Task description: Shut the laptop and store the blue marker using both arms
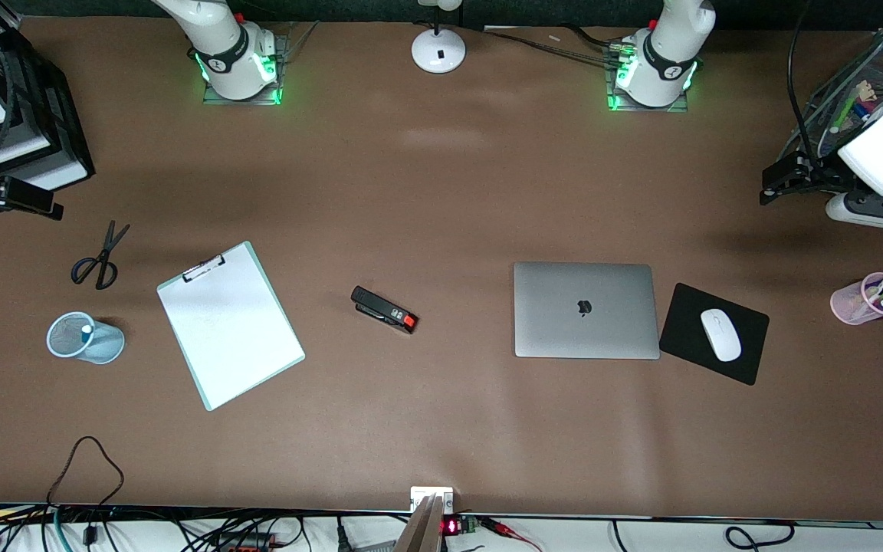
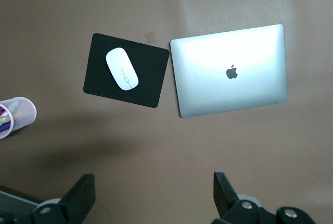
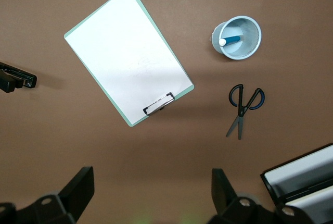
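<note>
The silver-grey laptop [image 1: 585, 310] lies shut on the table, its lid with the dark apple logo facing up; it also shows in the left wrist view [image 2: 231, 70]. The blue marker [image 1: 87, 331] stands in a pale blue mesh cup [image 1: 96, 343] toward the right arm's end, its whitish end up, and shows in the right wrist view [image 3: 232, 39]. My left gripper [image 1: 782, 180] is open and empty, high over the table near the left arm's end [image 2: 154, 182]. My right gripper [image 1: 1, 199] is open and empty, high over the right arm's end [image 3: 153, 177].
A white clipboard [image 1: 231, 324], scissors [image 1: 100, 257] and a black stapler [image 1: 384, 310] lie on the table. A white mouse [image 1: 720, 334] sits on a black pad [image 1: 748, 360] beside the laptop. A pink pen cup [image 1: 851, 307], a mesh organiser [image 1: 832, 92] and a black tray [image 1: 35, 100] stand at the ends.
</note>
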Controlling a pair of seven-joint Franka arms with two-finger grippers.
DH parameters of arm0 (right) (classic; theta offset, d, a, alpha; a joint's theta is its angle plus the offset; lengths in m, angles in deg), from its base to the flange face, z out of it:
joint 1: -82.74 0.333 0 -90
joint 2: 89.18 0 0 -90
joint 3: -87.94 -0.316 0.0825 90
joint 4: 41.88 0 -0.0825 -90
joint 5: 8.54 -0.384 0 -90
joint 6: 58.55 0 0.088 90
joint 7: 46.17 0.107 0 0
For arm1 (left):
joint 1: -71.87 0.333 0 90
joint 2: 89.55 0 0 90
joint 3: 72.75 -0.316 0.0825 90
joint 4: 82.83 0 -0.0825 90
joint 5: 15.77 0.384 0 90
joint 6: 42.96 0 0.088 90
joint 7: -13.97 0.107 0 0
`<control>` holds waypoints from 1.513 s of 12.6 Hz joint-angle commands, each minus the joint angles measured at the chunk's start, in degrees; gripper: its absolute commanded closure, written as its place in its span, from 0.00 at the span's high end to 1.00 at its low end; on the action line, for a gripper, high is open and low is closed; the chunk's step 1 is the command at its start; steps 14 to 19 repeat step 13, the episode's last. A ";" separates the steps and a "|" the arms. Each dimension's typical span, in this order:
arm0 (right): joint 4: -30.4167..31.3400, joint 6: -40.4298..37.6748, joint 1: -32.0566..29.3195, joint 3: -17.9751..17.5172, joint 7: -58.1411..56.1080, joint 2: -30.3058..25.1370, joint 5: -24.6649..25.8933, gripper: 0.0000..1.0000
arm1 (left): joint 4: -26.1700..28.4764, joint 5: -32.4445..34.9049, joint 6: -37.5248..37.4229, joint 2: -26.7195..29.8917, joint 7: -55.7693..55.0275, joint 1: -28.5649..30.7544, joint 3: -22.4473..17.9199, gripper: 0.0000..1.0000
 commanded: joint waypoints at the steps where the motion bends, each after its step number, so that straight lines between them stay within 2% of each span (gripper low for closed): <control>1: 10.38 5.89 -0.13 -0.34 0.68 -6.94 1.11 1.00 | -1.79 -0.65 -1.46 -0.70 0.11 0.46 0.33 1.00; 2: 13.20 7.57 -0.22 -0.34 0.60 -8.88 1.11 1.00 | -1.79 -0.65 -1.64 -0.61 0.11 0.46 0.33 1.00; 3: 13.41 7.32 -0.22 -0.34 0.60 -9.33 1.11 1.00 | -1.79 -0.65 -1.55 -0.61 0.11 0.46 0.33 1.00; 19: 12.26 6.97 0.05 -0.51 0.42 -9.95 1.20 1.00 | -1.79 -0.65 -1.55 -0.70 0.19 0.46 0.42 1.00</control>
